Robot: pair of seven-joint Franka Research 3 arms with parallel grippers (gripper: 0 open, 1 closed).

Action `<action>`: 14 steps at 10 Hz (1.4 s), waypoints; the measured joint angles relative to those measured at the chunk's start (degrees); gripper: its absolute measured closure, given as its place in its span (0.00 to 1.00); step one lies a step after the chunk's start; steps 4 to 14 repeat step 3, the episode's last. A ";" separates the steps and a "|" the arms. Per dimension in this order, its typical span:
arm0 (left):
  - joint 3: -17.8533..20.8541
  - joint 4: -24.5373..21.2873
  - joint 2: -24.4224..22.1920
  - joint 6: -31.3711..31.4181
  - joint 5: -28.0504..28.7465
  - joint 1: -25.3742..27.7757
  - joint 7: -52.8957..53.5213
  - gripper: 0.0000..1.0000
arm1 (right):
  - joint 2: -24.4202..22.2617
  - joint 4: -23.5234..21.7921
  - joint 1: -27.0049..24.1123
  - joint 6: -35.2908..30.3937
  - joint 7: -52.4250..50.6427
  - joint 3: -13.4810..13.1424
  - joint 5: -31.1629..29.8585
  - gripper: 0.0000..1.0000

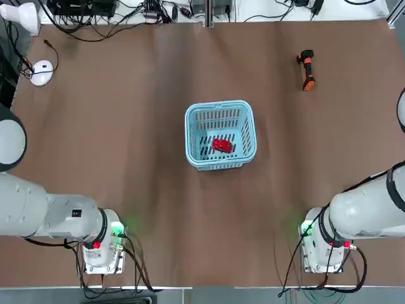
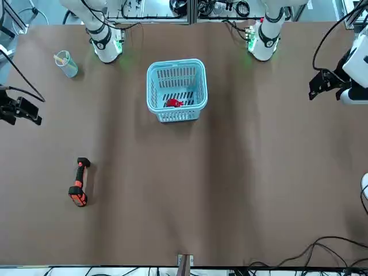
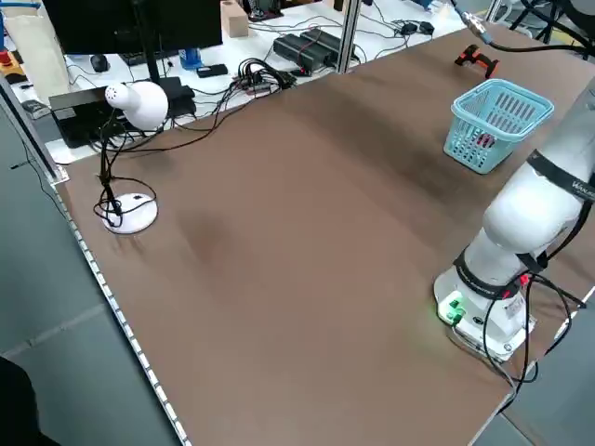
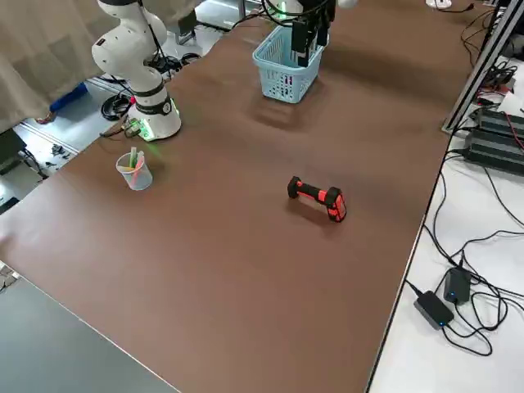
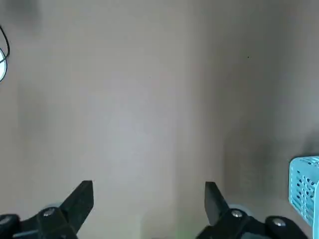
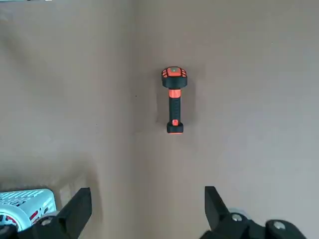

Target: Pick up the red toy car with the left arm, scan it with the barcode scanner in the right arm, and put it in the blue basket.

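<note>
Two white arms stood at the near edge. The left gripper (image 5: 148, 201) and the right gripper (image 6: 148, 206) both hung above bare table, fingers spread wide, holding nothing. At mid-table sat one blue basket (image 1: 197, 117) with one red toy car (image 1: 222, 145) inside. Farthest off on the right lay one barcode scanner (image 1: 307, 69), flat and alone.

blue basket (image 5: 305, 189) cut off at left wrist view's edge
</note>
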 joint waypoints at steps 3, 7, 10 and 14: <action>0.00 0.04 0.00 0.00 0.00 0.06 0.00 0.01 | 0.01 -0.17 0.12 -0.67 0.00 0.00 0.00 0.00; 0.00 0.04 0.00 0.00 0.00 0.06 0.00 0.01 | 0.01 -0.17 0.12 -0.67 0.00 0.00 0.00 0.00; 0.00 0.04 0.00 0.00 0.00 0.06 0.00 0.01 | 0.01 -0.17 0.12 -0.67 0.00 0.00 0.00 0.00; 0.00 0.04 0.00 0.00 0.00 0.06 0.00 0.01 | 0.01 -0.17 0.12 -0.67 0.00 0.00 0.00 0.00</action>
